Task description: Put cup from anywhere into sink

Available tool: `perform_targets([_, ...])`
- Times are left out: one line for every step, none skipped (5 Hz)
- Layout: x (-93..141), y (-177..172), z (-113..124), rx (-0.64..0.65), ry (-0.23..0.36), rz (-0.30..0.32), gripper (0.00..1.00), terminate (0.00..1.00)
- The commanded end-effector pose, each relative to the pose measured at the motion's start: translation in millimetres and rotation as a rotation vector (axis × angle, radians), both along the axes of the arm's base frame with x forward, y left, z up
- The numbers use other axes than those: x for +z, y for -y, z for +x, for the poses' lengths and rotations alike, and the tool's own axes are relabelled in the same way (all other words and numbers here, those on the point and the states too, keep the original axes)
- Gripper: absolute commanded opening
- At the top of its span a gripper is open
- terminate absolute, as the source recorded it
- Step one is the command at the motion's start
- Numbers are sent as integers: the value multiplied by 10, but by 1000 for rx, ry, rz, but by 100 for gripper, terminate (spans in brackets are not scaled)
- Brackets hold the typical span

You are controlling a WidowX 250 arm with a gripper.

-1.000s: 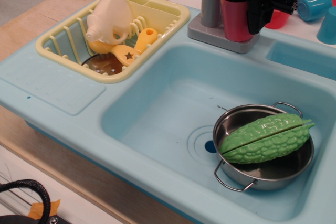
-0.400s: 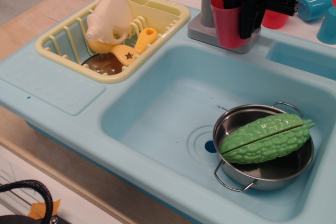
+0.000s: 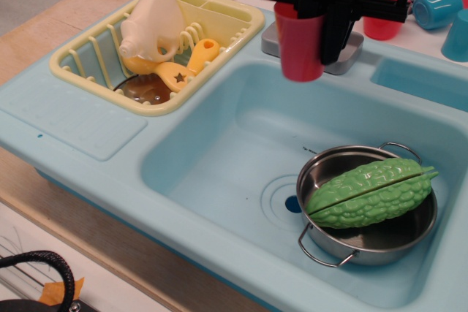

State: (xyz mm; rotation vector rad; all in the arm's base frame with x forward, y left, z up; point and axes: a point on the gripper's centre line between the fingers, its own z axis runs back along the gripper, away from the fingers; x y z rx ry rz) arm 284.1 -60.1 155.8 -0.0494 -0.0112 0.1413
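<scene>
Cup (image 3: 300, 43) | upright, clamped by black pincer (image 3: 314, 31) | above sink (image 3: 219, 151) back rim | steel pot (image 3: 369, 213) holding green gourd (image 3: 369, 191) near drain

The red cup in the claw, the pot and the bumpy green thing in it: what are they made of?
The red cup looks like smooth matte plastic: even colour, soft sheen. The pot seems polished metal, with mirror-like reflections and thin wire handles. The bumpy green vegetable appears to be glossy moulded plastic, a toy with a seam along its middle.
</scene>
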Motion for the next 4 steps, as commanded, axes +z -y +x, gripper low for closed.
perform_targets([54,-102,-281,114,-45,-71,100,0])
perform_targets([54,-102,-281,114,-45,-71,100,0])
perform_targets([54,-102,-281,114,-45,-71,100,0])
perform_targets([54,-102,-281,114,-45,-71,100,100])
